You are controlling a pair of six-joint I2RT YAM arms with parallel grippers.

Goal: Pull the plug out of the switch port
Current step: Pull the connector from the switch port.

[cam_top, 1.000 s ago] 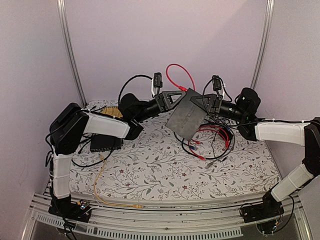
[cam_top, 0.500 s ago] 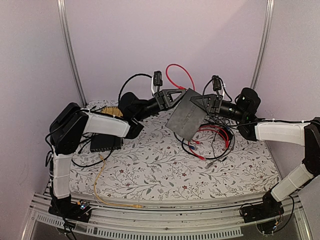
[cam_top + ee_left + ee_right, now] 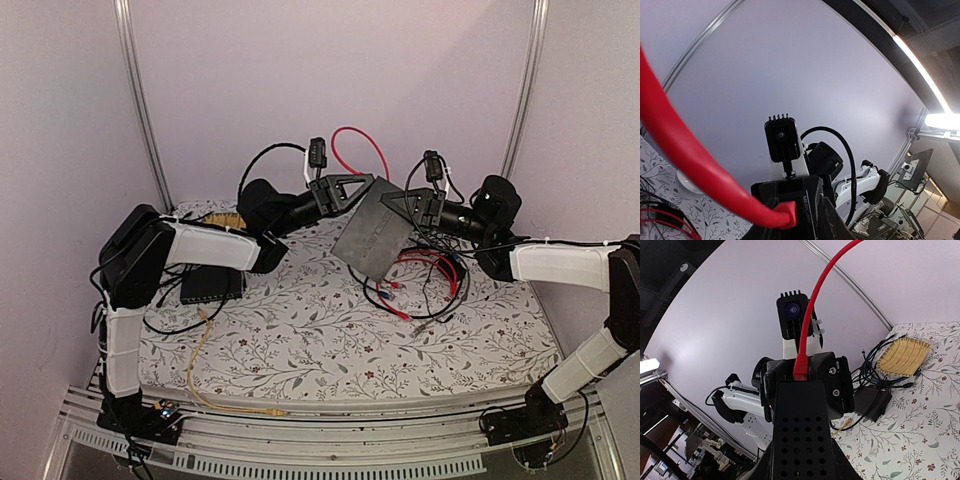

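The switch (image 3: 375, 235), a flat black box with vent holes (image 3: 800, 430), hangs tilted in the air above the table. My right gripper (image 3: 408, 207) is shut on its right edge, and in the right wrist view the box runs out from between those jaws (image 3: 801, 467). A red plug (image 3: 801, 367) on a red cable (image 3: 352, 148) sits in the switch port (image 3: 801, 382) on the far edge. My left gripper (image 3: 365, 186) is at that corner. In the left wrist view its dark fingers flank the plug (image 3: 787, 215); whether they touch it does not show.
A dark grey box (image 3: 212, 287) with a yellow cable (image 3: 200, 350) lies at the left of the flowered cloth (image 3: 320, 340), behind it a woven yellow mat (image 3: 222, 222). A tangle of red, black and blue cables (image 3: 425, 280) lies under the switch at the right.
My left gripper has shifted slightly up, closer onto the switch's top corner at the red plug, and its fingers have narrowed. The right gripper and switch have stayed put.
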